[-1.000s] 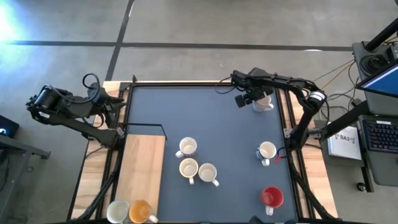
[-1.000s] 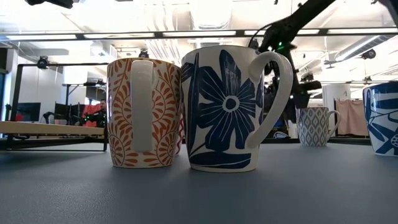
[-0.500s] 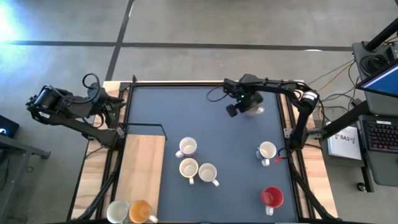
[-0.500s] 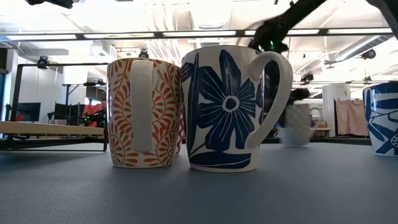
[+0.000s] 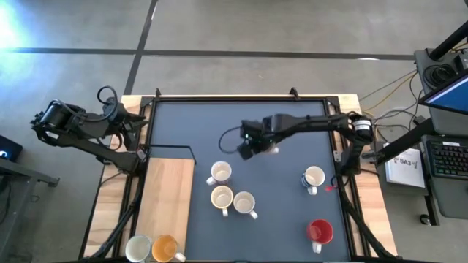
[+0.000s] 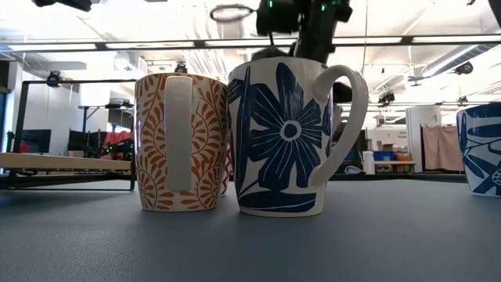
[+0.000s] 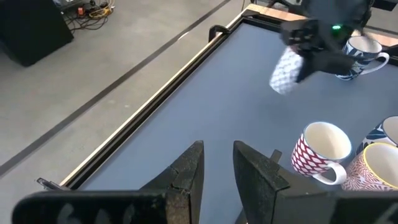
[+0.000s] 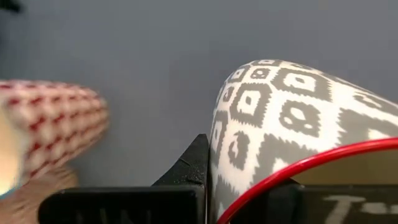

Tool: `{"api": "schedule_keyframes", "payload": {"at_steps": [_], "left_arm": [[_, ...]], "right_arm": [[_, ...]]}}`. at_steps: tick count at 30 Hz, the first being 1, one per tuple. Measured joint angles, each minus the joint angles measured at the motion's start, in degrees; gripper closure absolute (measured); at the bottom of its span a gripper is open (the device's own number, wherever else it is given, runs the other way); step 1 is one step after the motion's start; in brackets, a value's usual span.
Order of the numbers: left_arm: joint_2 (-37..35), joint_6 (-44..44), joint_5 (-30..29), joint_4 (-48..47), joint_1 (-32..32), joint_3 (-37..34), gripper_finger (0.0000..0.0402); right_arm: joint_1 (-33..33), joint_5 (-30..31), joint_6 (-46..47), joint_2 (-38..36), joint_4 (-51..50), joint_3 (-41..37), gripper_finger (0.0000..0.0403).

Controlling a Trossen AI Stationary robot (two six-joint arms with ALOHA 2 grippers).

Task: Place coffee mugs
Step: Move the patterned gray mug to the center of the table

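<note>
Overhead, a dark blue-grey tabletop (image 5: 241, 124) framed in pale wood carries a scatter of small round ceramic mugs. A light wooden board (image 5: 164, 201) lies along its left side, with a cream mug (image 5: 137, 248) and an orange mug (image 5: 165, 248) side by side past the board's near end.

Reaching across from the right edge, the right arm holds its right gripper (image 5: 252, 144) above the middle of the tabletop, clamped on the rim of a white mug with a grey diamond pattern (image 7: 286, 68); that mug hangs clear of the surface, tilted, and the right wrist view shows a red line along its rim (image 8: 292, 168). Just below it in the high view sits a cluster of three mugs: a white mug with a red pattern (image 7: 320, 149), a cream-lined mug (image 5: 221, 197) and a white mug (image 5: 245, 203) close together. A white mug with blue markings (image 5: 314, 177) stands apart near the right edge, and a red mug (image 5: 319, 231) sits alone toward the near right corner.

At table height, an orange fern-patterned mug (image 6: 182, 142) and a blue flower-patterned mug (image 6: 286, 137) stand side by side.

Off the tabletop's left side, the left arm waits, its left gripper (image 7: 217, 168) holding nothing, fingers a narrow gap apart.
</note>
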Motion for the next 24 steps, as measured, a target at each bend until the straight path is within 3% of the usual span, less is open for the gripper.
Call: {"api": "schedule_keyframes", "payload": {"at_steps": [6, 11, 24], "left_arm": [[0.0, 0.0, 0.0, -1.5, 0.0, 0.0, 0.0333], [0.0, 1.4, 0.4, -2.0, 0.0, 0.0, 0.0333], [0.0, 2.3, 3.1, -1.9, 0.0, 0.0, 0.0333]], "right_arm": [[8.2, 0.1, 9.7, 0.0, 3.1, 0.0, 0.0389], [13.1, 3.8, 14.9, 0.0, 4.9, -0.1, 0.0389], [16.8, 7.4, 23.1, 2.5, 8.5, -1.3, 0.0390]]}}
